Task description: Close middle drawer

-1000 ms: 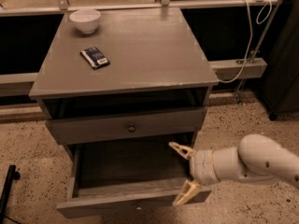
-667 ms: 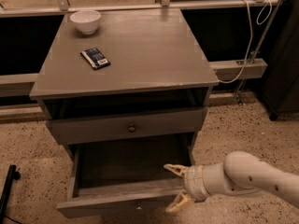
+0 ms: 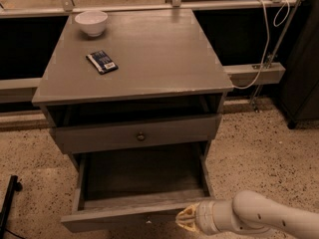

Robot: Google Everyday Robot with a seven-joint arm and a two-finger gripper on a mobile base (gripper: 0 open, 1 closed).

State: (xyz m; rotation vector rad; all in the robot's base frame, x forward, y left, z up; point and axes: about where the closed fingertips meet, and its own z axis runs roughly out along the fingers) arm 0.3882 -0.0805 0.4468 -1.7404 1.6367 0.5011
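Note:
The middle drawer (image 3: 142, 183) is pulled far out of the grey wooden cabinet (image 3: 149, 54). Its interior is empty, and its low front panel (image 3: 114, 218) lies near the bottom edge of the view. My gripper (image 3: 187, 220) is at the right part of that front panel, right at its outer face, on the white arm (image 3: 259, 217) that comes in from the lower right. Above it, the drawer with the round knob (image 3: 141, 136) stands slightly out from the cabinet.
A white bowl (image 3: 91, 22) and a dark flat packet (image 3: 102, 61) lie on the cabinet top. A white cable (image 3: 263, 44) hangs at the right by a low ledge. A black post (image 3: 9, 203) stands at the lower left on the speckled floor.
My gripper has moved left and down, from over the drawer's right side to the outer face of its front panel. The drawer looks unmoved.

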